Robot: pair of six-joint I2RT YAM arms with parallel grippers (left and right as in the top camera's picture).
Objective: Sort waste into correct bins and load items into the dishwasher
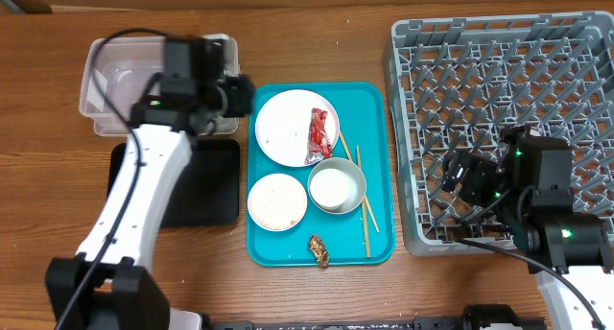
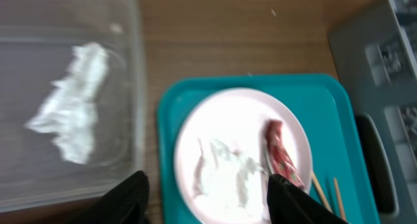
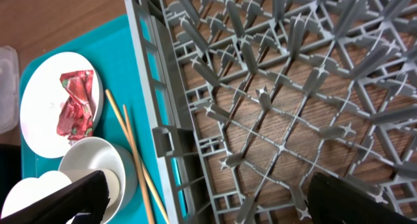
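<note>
Waste sorting looks to be the step in hand. The crumpled white napkin [image 2: 68,100] lies on the floor of the clear tub [image 1: 115,61], and the left gripper [image 2: 207,198] hangs above the seam between that tub and the teal tray [image 1: 376,157], its two fingers spread apart with nothing between them. Below it in the left wrist view sits the large white plate [image 1: 283,129], carrying the red crumpled wrapper [image 1: 319,135] at its right side and another crumpled white napkin. The napkin on the plate seems the likeliest next piece. That would mean shifting the left gripper a little toward the plate, lowering with the fingers straddling the napkin, and pinching it without pressing on the plate, then carrying it to a bin. Whether it belongs in the tub or the black tray [image 1: 211,181] just beside, I cannot tell. On the teal tray there also wait the smaller white dish [image 1: 277,201], the white bowl [image 1: 337,187], the chopsticks [image 1: 365,215] and the brown food lump [image 1: 318,250]. The right gripper [image 3: 208,201] hovers over the near left part of the grey dish rack [image 1: 499,71], jaws wide and empty. No dish is seen in the rack, so loading appears not yet begun.
</note>
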